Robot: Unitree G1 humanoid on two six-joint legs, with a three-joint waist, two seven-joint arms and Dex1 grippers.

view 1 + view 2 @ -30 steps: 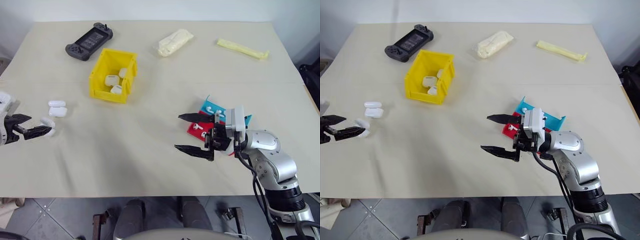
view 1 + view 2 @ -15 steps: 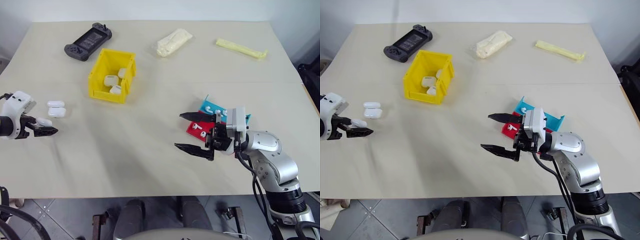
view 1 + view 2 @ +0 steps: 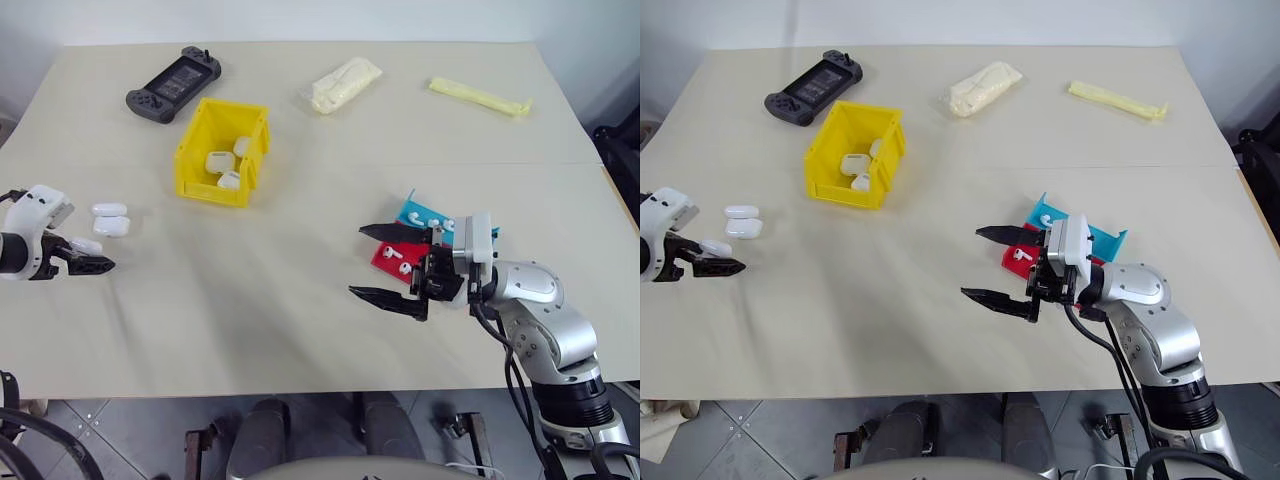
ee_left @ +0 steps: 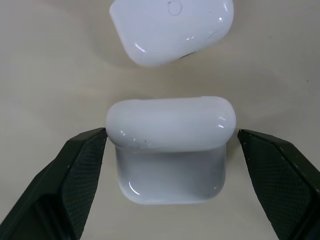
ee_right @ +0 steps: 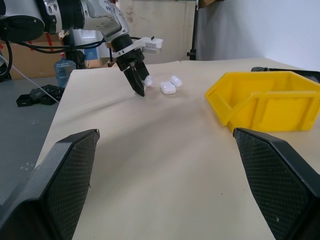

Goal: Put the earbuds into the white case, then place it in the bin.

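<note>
Left wrist view: unlabelled white case (image 4: 170, 150)

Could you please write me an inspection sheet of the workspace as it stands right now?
Surface: beige table, flat.
Job's things: yellow plastic bin holding white cases; two glossy white cases at left; tiny white earbuds on red and blue tray.
Clutter: dark grey game console, two pale yellow packets.
Grippers: left gripper open, fingers flanking one case; right gripper open, empty.
Cables: black, along right arm.
Surroundings: grey tiled floor.
</note>
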